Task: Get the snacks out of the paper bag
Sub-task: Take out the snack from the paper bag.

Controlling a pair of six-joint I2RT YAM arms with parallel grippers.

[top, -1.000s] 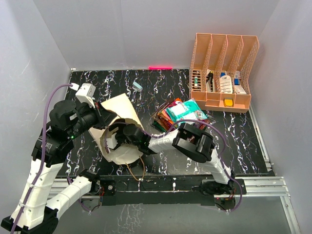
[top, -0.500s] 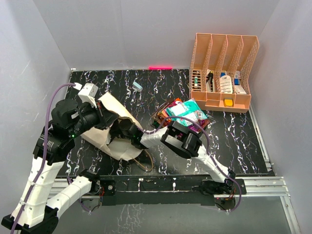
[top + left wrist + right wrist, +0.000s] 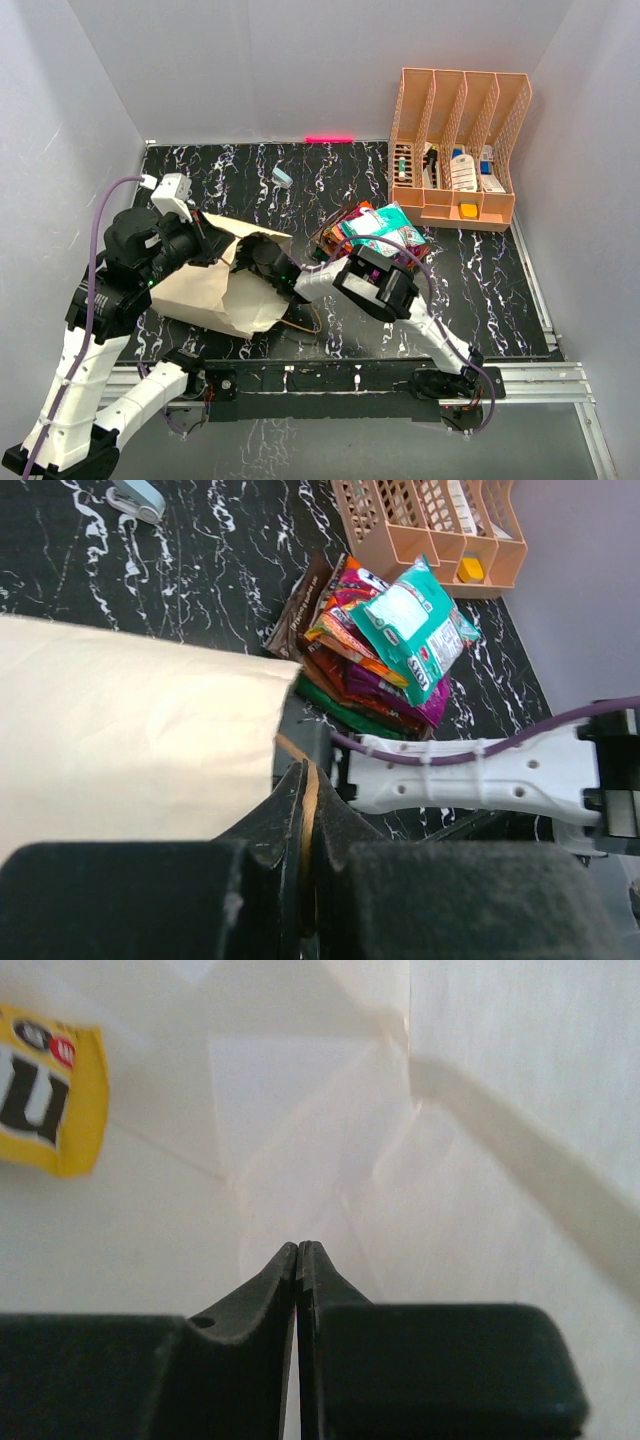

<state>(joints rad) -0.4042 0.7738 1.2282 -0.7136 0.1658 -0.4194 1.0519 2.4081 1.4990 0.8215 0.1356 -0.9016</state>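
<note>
- The left gripper (image 3: 308,785) is clamped on the handle of the paper bag (image 3: 120,730) (the bag is tipped sideways).
- The right gripper (image 3: 300,1250) is inside the bag, its fingers pressed together and empty.
- A yellow packet (image 3: 45,1085) lies deeper inside.
- Other snacks (image 3: 375,235) are piled on the worktop (image 3: 480,270) beyond.

Paper bag (image 3: 200,290) lies sideways; right arm (image 3: 318,283) reaches inside; snacks (image 3: 372,232) piled nearby.

White links (image 3: 470,775), black joint housings (image 3: 375,285), zip-tied purple cables (image 3: 540,729); right tool (image 3: 299,1248) matte black.
</note>
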